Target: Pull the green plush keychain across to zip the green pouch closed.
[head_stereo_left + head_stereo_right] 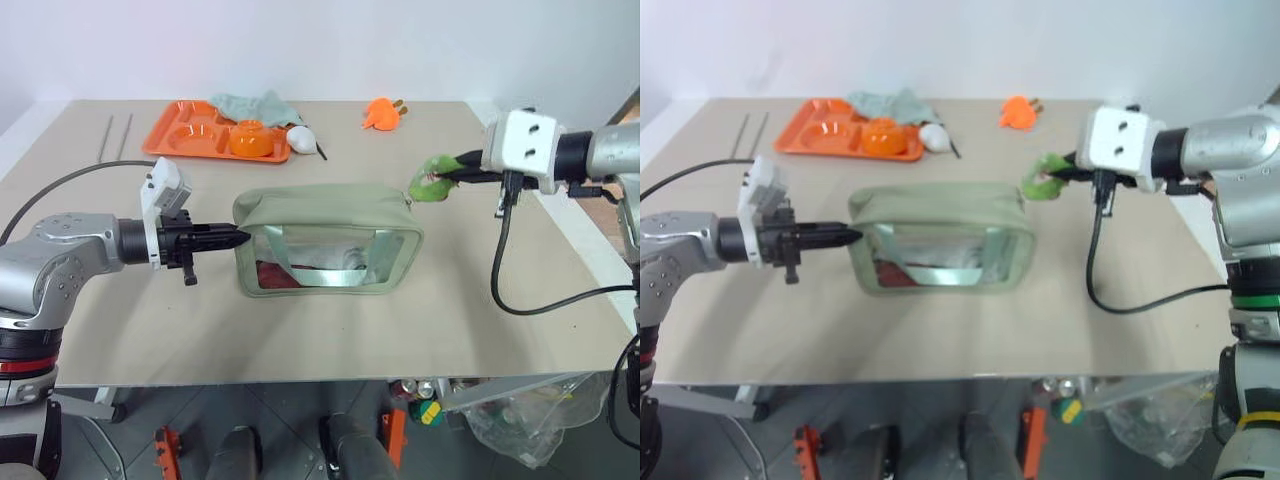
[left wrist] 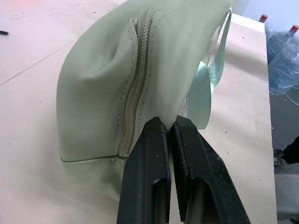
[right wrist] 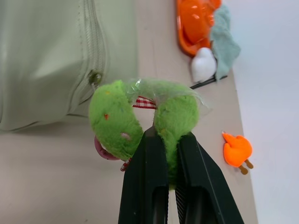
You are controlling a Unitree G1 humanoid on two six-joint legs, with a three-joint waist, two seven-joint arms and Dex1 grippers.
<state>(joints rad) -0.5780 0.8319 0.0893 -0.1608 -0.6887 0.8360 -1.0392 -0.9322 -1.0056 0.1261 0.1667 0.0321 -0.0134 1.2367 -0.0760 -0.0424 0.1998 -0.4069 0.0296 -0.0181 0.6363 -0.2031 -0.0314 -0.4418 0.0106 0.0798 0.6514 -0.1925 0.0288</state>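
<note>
The green pouch (image 1: 330, 215) lies in the middle of the table, its clear side panel and webbing strap facing me. My left gripper (image 1: 243, 237) is shut on the fabric at the pouch's left end, right beside the zipper (image 2: 133, 93), whose teeth are meshed there. Just off the pouch's right end, a little above the table, is the green plush keychain (image 1: 432, 181), with my right gripper (image 3: 166, 135) shut on the lime ring. A short cord links the keychain to the zipper's end (image 3: 95, 77).
At the back left sits an orange tray (image 1: 190, 132) with an orange item on it, a pale teal cloth (image 1: 255, 105) and a white object (image 1: 301, 139) beside it. An orange plush toy (image 1: 381, 113) lies at the back. Two thin rods (image 1: 115, 135) lie far left.
</note>
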